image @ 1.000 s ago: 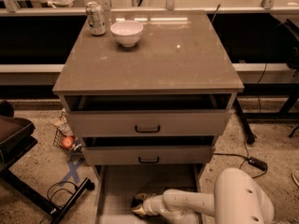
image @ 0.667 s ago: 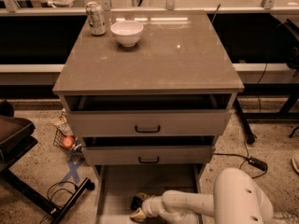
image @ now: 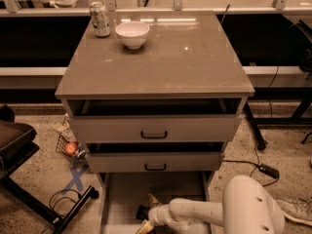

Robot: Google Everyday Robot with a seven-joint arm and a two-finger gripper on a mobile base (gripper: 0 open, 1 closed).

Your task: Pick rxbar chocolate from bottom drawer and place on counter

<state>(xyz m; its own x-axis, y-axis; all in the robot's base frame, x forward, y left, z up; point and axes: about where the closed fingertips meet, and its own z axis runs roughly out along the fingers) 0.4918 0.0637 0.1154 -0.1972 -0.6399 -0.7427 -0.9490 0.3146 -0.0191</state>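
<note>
Reaching in from the lower right of the frame, the white robot arm [image: 195, 211] lies low across the bottom drawer [image: 124, 199], which is pulled out at floor level beneath the cabinet. The claw [image: 146, 212] sits at the bottom centre of the frame, just above the drawer's pale grey floor. Its two pale fingers [image: 151, 199] are spread apart, released. The chocolate bar [image: 142, 211], a small dark shape, lies between them on the drawer floor; whether either finger touches it cannot be told.

Above, the middle drawer [image: 155, 162] and the top drawer [image: 154, 129] each stand partly open, each with a black handle at the centre of its front. The glossy grey-brown tabletop [image: 161, 62] fills the upper centre of the frame. Near its far left corner stand a silver drink can [image: 100, 18], upright, and a white bowl [image: 132, 33] just to the can's right, near it but not touching.

On the speckled floor [image: 34, 174] at lower left, a small wire basket holding a round reddish fruit [image: 71, 148] sits beside the cabinet, with a blue tape cross [image: 75, 179] just below it.
</note>
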